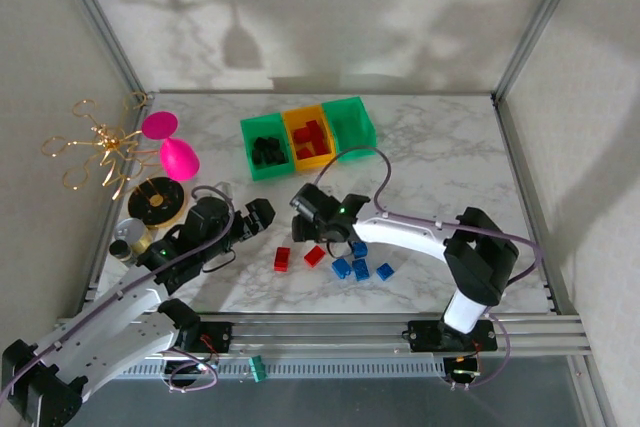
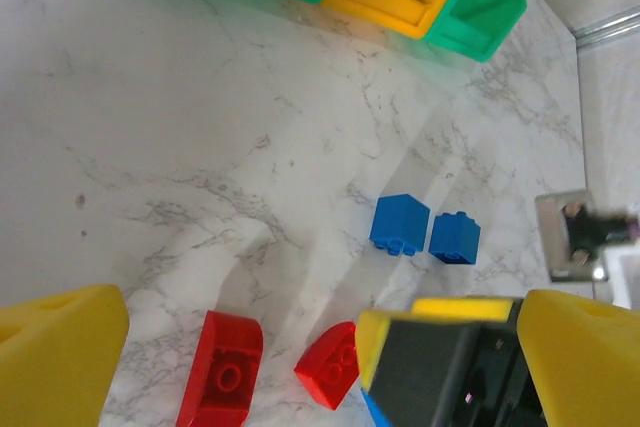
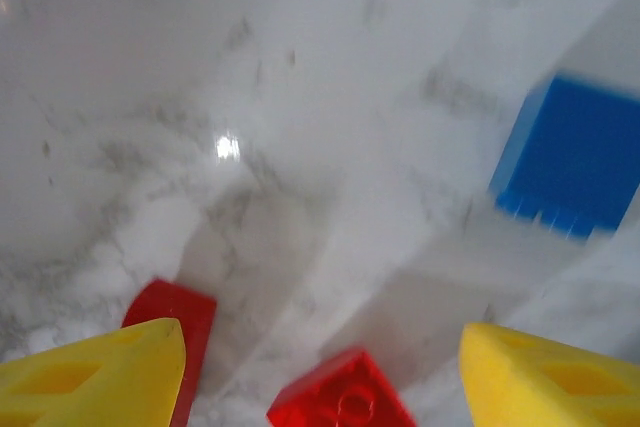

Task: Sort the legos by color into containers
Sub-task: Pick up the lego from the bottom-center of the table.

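Observation:
Three joined containers stand at the back: a green bin (image 1: 264, 150) with black legos, an orange-yellow bin (image 1: 309, 137) with red legos, and a green bin (image 1: 351, 123). Two red legos (image 1: 282, 259) (image 1: 314, 256) and several blue legos (image 1: 361, 270) lie loose on the marble. My right gripper (image 1: 315, 232) hovers open just above the right red lego (image 3: 340, 407); the other red lego (image 3: 175, 312) sits by its left finger and a blue lego (image 3: 575, 162) lies further off. My left gripper (image 1: 252, 219) stays open and empty, left of the red legos (image 2: 222, 377).
A pink goblet toy (image 1: 172, 144), a gold wire ornament (image 1: 100, 147), a black-and-gold disc (image 1: 158, 202) and a small metal cylinder (image 1: 125, 243) crowd the left side. Metal frame posts mark the table's corners. Bare marble lies between the loose legos and the bins.

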